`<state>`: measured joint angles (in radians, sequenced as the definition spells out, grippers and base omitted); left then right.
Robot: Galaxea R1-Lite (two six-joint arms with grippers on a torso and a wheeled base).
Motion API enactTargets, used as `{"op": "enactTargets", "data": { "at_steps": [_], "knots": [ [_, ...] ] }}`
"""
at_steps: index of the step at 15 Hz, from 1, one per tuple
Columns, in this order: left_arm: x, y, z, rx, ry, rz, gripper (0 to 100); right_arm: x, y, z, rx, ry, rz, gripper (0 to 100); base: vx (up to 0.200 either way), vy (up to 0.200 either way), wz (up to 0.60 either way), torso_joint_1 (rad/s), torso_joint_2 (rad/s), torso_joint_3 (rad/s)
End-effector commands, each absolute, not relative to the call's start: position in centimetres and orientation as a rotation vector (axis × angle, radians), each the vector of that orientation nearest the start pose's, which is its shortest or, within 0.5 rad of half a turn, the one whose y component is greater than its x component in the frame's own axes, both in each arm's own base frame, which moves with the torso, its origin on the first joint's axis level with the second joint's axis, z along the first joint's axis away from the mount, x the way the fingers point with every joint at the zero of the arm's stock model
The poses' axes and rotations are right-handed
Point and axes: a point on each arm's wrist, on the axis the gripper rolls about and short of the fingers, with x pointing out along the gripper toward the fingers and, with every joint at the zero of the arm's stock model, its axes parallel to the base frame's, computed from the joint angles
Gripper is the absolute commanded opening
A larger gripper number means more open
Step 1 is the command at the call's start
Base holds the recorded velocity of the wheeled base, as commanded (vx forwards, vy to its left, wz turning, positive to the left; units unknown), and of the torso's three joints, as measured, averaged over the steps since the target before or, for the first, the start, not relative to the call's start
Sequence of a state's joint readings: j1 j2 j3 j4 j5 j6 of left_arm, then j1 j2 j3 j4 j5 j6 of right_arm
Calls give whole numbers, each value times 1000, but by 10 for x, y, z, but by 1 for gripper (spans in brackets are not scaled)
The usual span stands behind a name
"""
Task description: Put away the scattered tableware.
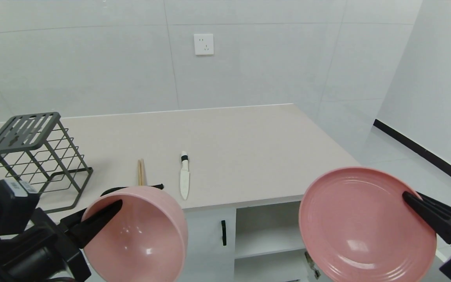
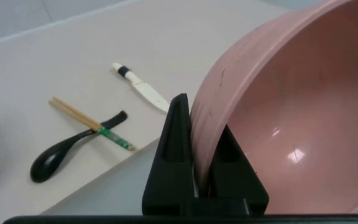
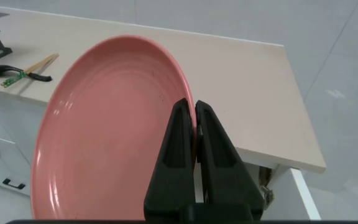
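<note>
A beige tabletop (image 1: 229, 133) was seen before a tiled wall (image 1: 268, 66). Near its front edge a knife (image 1: 184, 176), chopsticks (image 1: 141, 172) and a spoon (image 2: 55, 158) were laid, with a rack (image 1: 37, 156) at its left edge. A bowl (image 1: 147, 239) was clamped by the left fingers (image 2: 178, 137) and a plate (image 1: 362, 227) by the right fingers (image 3: 180, 137), both held off the front edge.

Wall socket (image 1: 203, 44) above counter (image 1: 241, 137)

Bright, even light across my feeds.
I saw small glare spots inside the bowl (image 1: 139, 235) and on the plate (image 1: 366, 225); shadows were faint, and seams of the wall (image 1: 268, 66) bowed toward the head view's edges.
</note>
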<state>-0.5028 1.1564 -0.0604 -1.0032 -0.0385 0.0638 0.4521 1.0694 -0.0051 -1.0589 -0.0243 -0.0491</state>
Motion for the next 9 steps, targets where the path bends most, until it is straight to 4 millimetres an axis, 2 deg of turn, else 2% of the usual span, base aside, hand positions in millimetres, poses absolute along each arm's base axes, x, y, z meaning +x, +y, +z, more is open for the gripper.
{"op": "enactTargets", "data": {
  "at_steps": [1,9],
  "knots": [
    [112,-63,142,87,84,-546,0,98,47,146,-50,-4,428,0,0,0,0,-110,310,183],
    [111,-62,143,86,79,-546,0,99,47,146,-53,1,427,0,0,0,0,-172,490,314]
  ]
}}
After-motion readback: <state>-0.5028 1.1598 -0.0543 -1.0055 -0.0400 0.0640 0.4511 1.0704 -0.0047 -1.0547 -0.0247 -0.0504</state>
